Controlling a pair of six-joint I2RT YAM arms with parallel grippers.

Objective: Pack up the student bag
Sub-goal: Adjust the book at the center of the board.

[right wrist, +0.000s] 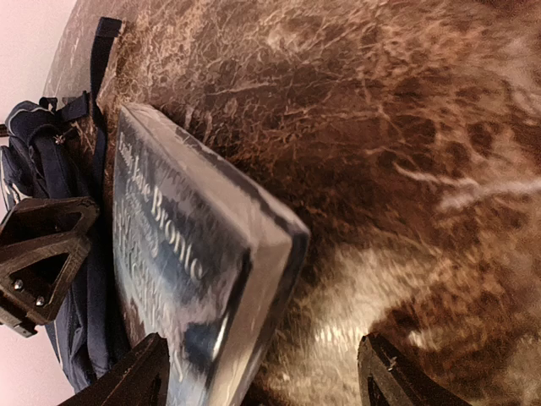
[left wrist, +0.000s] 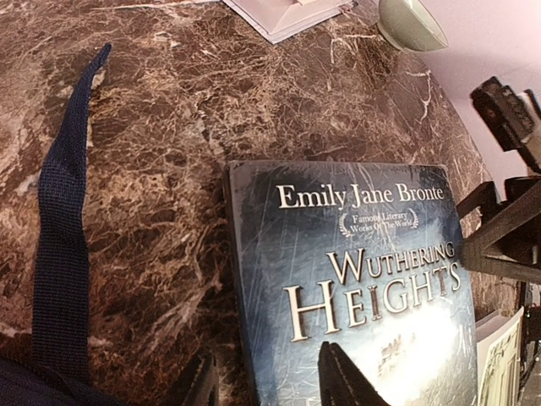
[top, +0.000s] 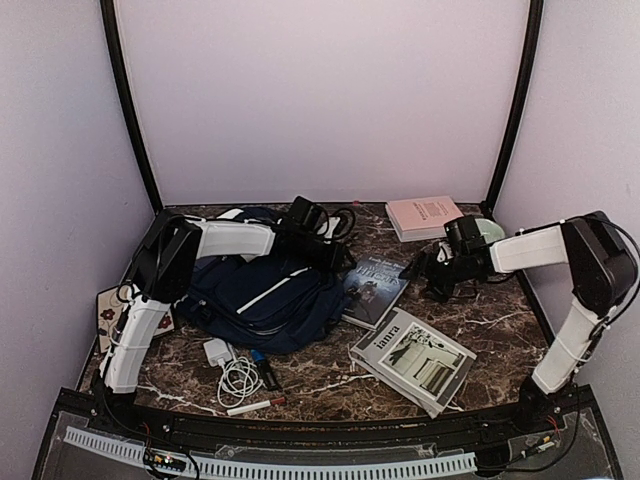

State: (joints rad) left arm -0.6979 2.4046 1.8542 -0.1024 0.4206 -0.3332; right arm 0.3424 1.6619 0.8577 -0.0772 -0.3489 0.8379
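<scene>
The student bag [top: 262, 300], dark navy with thin white stripes, lies at the left of the marble table; the right wrist view has it [right wrist: 38, 148] behind the book. A blue-grey book titled Wuthering Heights [top: 375, 290] lies just right of it. My left gripper [top: 340, 258] reaches over the bag and stands open, its fingers straddling the spine edge of that book [left wrist: 355, 279]: one finger over the cover, the other over the table. My right gripper [top: 425, 272] is open wide at the opposite corner of the book [right wrist: 194, 254], which sits by one finger without being pinched.
A magazine [top: 412, 360] lies near the front right. A pink book [top: 425, 215] and a pale bowl [top: 492, 230] sit at the back right. A white charger with coiled cable [top: 232, 372] and a marker [top: 255, 405] lie before the bag. A bag strap [left wrist: 63, 203] trails over the table.
</scene>
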